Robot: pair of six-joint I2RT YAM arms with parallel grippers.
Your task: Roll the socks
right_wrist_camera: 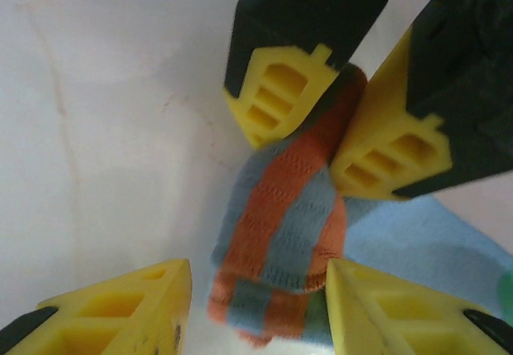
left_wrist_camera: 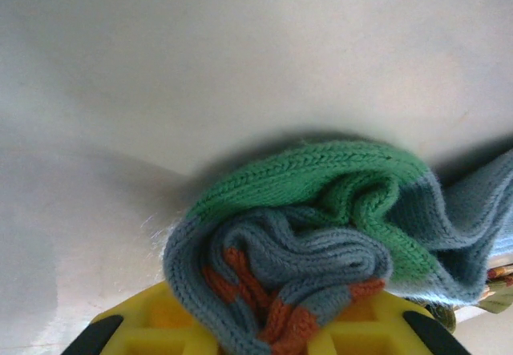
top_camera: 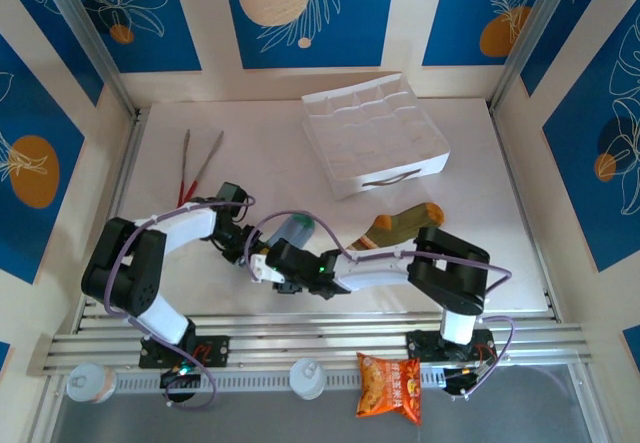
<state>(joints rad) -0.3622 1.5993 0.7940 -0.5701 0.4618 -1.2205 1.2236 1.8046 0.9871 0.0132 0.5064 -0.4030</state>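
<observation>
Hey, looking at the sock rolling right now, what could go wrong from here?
The right hand stands open, so just the left hand pinches the grey sock; its loose folds could spring apart. The two hands sit very close, so a move by either might bump the other.

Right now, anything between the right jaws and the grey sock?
Nothing visible. The grey sock sits between the open jaws of the right gripper; the left gripper clamps the same sock just beyond.
</observation>
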